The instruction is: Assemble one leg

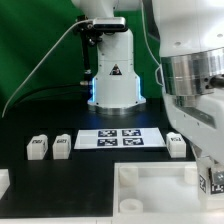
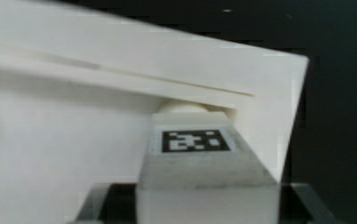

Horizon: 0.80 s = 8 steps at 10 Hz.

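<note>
In the wrist view my gripper (image 2: 201, 208) is shut on a leg (image 2: 196, 150), a white block with a black-and-white tag on its face. The dark fingers (image 2: 114, 203) press both its sides. The leg's far end touches the large white tray-like part (image 2: 104, 90) near one of its corners. In the exterior view the gripper (image 1: 211, 180) is low at the right edge, over the right end of the tray-like part (image 1: 150, 182), and the held leg (image 1: 216, 181) shows only partly. Three more legs stand on the black table: two on the left (image 1: 38, 148) (image 1: 62, 146) and one on the right (image 1: 176, 145).
The marker board (image 1: 118, 138) lies flat at the table's middle, behind the tray-like part. The robot's white base (image 1: 112, 75) stands at the back with a cable trailing to the left. A small white object (image 1: 3, 181) sits at the left edge.
</note>
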Available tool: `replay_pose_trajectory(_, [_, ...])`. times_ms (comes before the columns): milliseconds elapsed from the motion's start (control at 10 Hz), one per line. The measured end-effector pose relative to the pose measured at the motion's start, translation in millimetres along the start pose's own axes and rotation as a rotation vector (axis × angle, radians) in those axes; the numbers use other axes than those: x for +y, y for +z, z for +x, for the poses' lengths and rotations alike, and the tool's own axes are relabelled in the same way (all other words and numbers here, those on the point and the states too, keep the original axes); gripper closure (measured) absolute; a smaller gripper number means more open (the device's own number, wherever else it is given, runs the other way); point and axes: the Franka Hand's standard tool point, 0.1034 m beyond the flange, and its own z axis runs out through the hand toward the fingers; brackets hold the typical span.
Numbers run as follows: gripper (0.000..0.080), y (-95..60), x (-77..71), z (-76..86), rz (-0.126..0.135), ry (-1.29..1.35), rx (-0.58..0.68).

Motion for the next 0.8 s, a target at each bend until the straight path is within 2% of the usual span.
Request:
replay_pose_trajectory(200, [0.0507, 0.2, 0.3, 0.2, 0.002, 0.053, -0.013])
replay_pose_trajectory(300, [0.0434, 0.3, 0.4, 0.1, 0.002, 0.041, -0.013])
replay_pose_trajectory(400, [0.0296, 0.5, 0.5, 0.2, 0.002, -0.017, -0.013])
replay_pose_trajectory(500, [0.0296, 0.1, -0.2, -1.2, 0.009, -0.175, -0.007])
replay_pose_trajectory(600, [0.0181, -1.4, -1.3, -4.7, 0.014, -0.318, -0.009])
replay_pose_trajectory(700, [0.0159, -2.0, -3.2, -4.9, 0.027, -0.458, -0.003])
replay_pose_trajectory(800, [0.0159, -1.6, -3.1, -3.8, 0.027, -0.56, 0.001])
